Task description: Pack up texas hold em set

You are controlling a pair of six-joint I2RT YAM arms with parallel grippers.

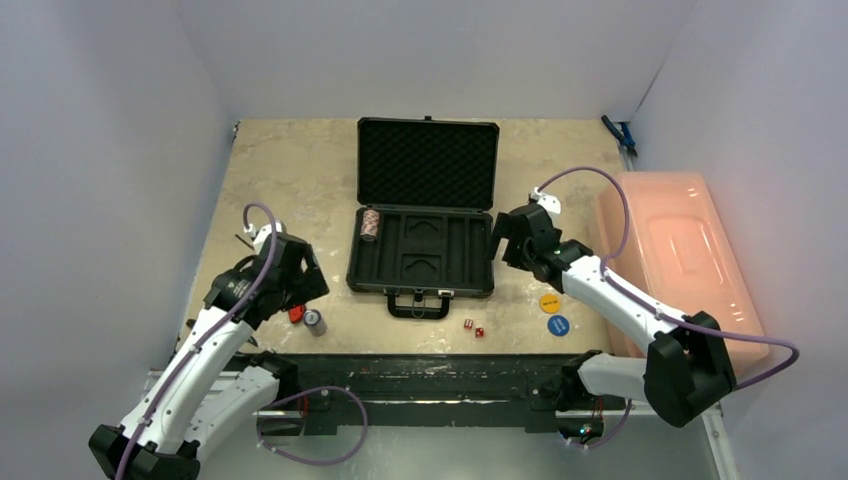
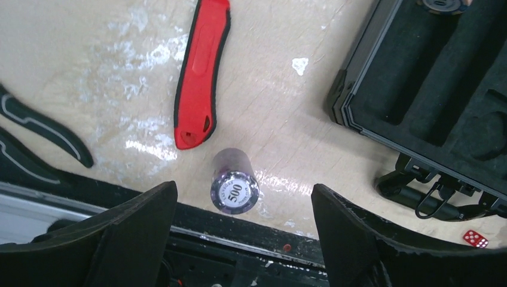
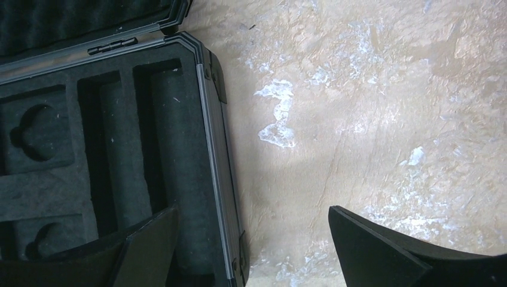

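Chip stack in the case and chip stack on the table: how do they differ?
Place: the chip stack in the case lies in the leftmost channel of the tray; the chip stack on the table stands outside it, beside the red knife. Colour: the case stack looks reddish, the table stack purplish-grey, its end reading 500. Pose: the case stack lies on its side, the table stack stands upright. Shared: neither is held.

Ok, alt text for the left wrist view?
A short chip stack marked 500 stands upright on the table, framed by the open left claw. A red-handled knife lies beyond it; the open black briefcase and one red die sit to the right.
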